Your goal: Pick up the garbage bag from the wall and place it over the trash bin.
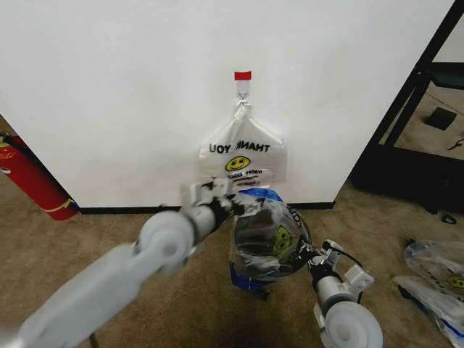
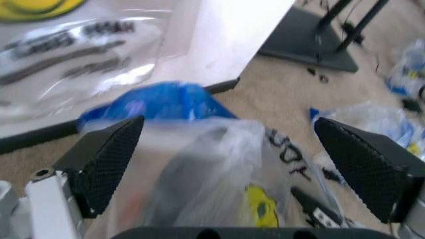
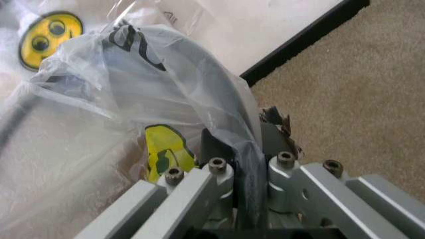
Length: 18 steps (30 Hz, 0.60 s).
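Observation:
The garbage bag (image 1: 267, 235), clear plastic with a yellow smiley and blue patches, is draped over the trash bin on the carpet just in front of the wall. The bin shows as a dim dark shape through the plastic (image 1: 279, 257). My left gripper (image 1: 235, 204) hovers at the bag's far upper edge. Its fingers stand wide open on either side of the bag (image 2: 219, 164), holding nothing (image 2: 232, 149). My right gripper (image 1: 313, 255) is at the bag's near right side, shut on a gathered fold of the plastic (image 3: 246, 164).
A flat white smiley bag (image 1: 243, 156) hangs on the wall from a hook under red tape (image 1: 242, 75), right behind the bin. A red fire extinguisher (image 1: 32, 181) stands at the left, a black rack (image 1: 413, 145) at the right. More bags (image 1: 435, 279) lie on the carpet at the right.

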Available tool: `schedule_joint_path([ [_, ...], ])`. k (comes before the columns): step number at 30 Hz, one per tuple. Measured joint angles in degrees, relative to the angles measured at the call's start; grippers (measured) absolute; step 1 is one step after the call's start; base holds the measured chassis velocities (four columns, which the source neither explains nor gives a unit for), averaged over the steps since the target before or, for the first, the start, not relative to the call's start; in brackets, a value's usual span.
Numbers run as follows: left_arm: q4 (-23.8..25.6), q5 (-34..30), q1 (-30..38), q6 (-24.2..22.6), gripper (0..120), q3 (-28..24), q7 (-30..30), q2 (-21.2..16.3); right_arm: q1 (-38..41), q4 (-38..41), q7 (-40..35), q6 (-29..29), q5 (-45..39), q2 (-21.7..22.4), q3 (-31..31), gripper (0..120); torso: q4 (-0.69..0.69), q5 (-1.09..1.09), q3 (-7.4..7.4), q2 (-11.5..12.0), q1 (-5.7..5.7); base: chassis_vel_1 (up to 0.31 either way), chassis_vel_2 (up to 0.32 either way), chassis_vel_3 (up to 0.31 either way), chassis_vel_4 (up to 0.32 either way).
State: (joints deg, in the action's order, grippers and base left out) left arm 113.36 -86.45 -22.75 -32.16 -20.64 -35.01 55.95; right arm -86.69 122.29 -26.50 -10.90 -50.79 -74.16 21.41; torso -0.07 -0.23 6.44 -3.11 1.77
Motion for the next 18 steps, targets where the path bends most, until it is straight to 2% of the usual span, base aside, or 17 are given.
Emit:
schedule_joint_path([
  [4,-5.1,-0.5,5.4,-2.6,100,-3.5,-0.4,3.1,-0.3,-0.1,0.6,0.2,0.7,0.3,-0.2,0,0.01,0.00,0.00,0.0,0.00,0.000,0.000,0.000,0.000],
  [8,-12.9,1.5,10.9,-6.9,100,-6.9,-1.0,8.0,-0.9,-0.5,1.6,0.6,2.0,0.8,-0.9,0,0.00,0.02,0.00,0.0,0.00,0.000,0.000,0.000,0.000],
  [10,-13.7,2.2,11.4,-7.4,100,-7.3,-0.6,8.3,-0.9,-0.5,1.6,0.6,2.1,0.9,-1.0,0,0.00,0.01,0.00,0.0,0.00,0.000,0.000,0.000,0.000],
  [13,-16.6,4.6,13.6,-10.0,100,-8.7,3.6,8.5,-1.1,-0.4,1.7,0.6,2.3,1.3,-1.2,0,0.03,0.01,-0.01,0.0,0.00,0.000,0.000,0.000,0.000],
  [18,-19.8,4.8,15.1,-10.4,100,-9.6,7.3,8.4,-1.2,-0.1,1.7,0.6,2.5,2.0,-1.2,0,0.03,0.00,-0.01,0.0,-0.01,0.000,0.000,0.000,0.000],
])
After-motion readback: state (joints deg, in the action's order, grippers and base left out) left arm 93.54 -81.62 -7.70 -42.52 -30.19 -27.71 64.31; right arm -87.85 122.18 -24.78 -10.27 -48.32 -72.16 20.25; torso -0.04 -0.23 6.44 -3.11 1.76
